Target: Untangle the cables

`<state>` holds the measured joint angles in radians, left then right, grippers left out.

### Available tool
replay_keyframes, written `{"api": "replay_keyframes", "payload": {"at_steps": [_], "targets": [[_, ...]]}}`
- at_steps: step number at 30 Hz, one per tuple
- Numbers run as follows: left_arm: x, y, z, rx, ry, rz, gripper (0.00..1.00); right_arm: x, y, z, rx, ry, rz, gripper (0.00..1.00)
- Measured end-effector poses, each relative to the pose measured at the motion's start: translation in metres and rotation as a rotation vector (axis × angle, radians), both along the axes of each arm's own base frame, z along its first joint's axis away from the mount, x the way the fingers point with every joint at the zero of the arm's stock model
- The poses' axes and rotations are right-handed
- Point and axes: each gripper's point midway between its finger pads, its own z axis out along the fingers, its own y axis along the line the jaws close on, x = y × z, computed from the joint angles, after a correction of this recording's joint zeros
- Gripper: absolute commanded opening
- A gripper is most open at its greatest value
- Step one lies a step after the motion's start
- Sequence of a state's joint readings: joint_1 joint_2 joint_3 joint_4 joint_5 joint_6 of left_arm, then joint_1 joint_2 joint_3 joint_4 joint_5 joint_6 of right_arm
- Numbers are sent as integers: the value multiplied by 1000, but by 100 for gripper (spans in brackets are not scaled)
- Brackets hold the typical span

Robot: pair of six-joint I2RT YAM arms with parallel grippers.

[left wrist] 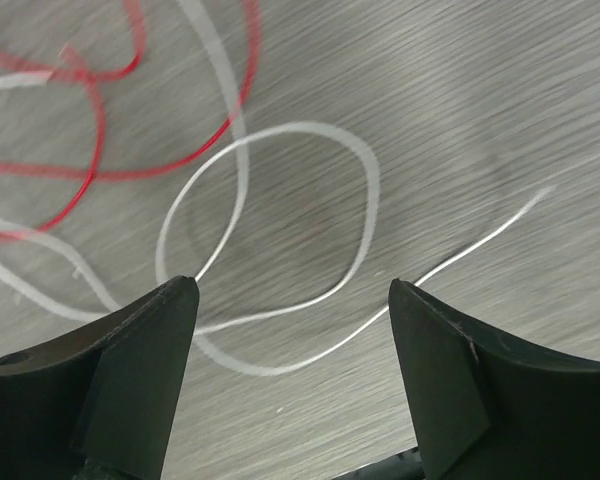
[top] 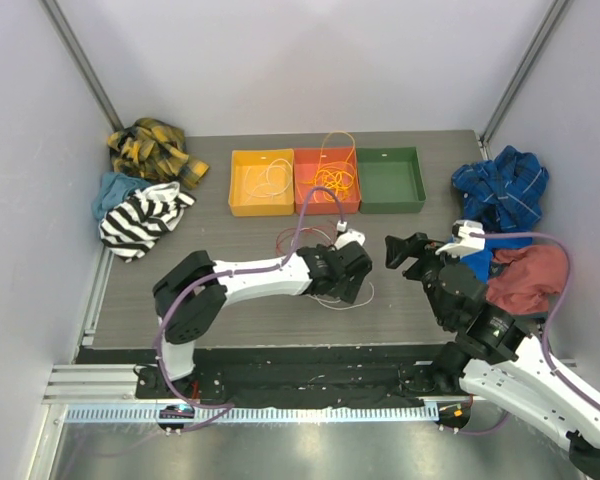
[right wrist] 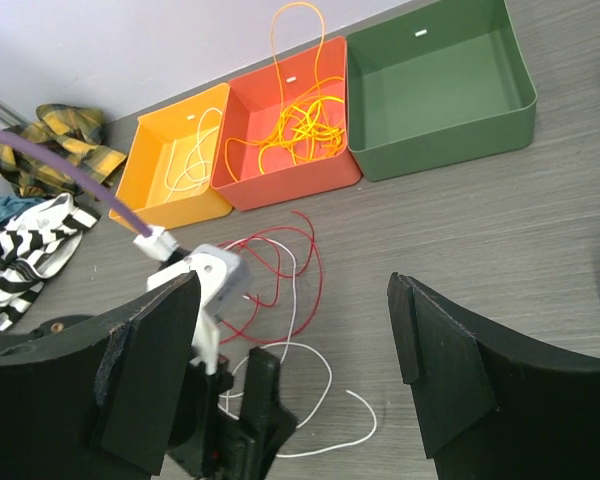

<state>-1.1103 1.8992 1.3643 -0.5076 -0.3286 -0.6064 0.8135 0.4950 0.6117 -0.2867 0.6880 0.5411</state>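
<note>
A loose tangle of red cable [top: 292, 238] and white cable [top: 358, 300] lies on the grey table, in front of the bins. My left gripper [top: 348, 284] is open and hovers low over it. In the left wrist view, a white cable loop [left wrist: 368, 180] lies just beyond the open left gripper [left wrist: 292, 292], with red cable [left wrist: 100, 130] at the upper left. Nothing is between the jaws. My right gripper [top: 402, 252] is open and empty, to the right of the tangle. The right wrist view shows the red cable [right wrist: 315, 250], the white cable [right wrist: 327, 372] and the left gripper [right wrist: 248, 405] over them.
Three bins stand at the back: a yellow bin [top: 242, 205] holding a white cable, an orange bin [top: 310, 204] holding yellow-orange cables [top: 330, 178], and a green bin [top: 417, 180]. Clothes lie at the left [top: 140, 215] and at the right [top: 500, 185].
</note>
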Motion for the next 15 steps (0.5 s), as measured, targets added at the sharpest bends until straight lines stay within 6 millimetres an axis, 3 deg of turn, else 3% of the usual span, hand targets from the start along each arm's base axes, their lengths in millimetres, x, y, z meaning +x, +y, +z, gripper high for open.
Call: {"api": "replay_keyframes", "payload": {"at_steps": [10, 15], "targets": [[-22, 69, -5, -17, 9, 226, 83, 0, 1, -11, -7, 19, 0, 84], [-16, 60, 1, -53, -11, 233, 83, 1, 4, -20, -19, 37, 8, 84]]}}
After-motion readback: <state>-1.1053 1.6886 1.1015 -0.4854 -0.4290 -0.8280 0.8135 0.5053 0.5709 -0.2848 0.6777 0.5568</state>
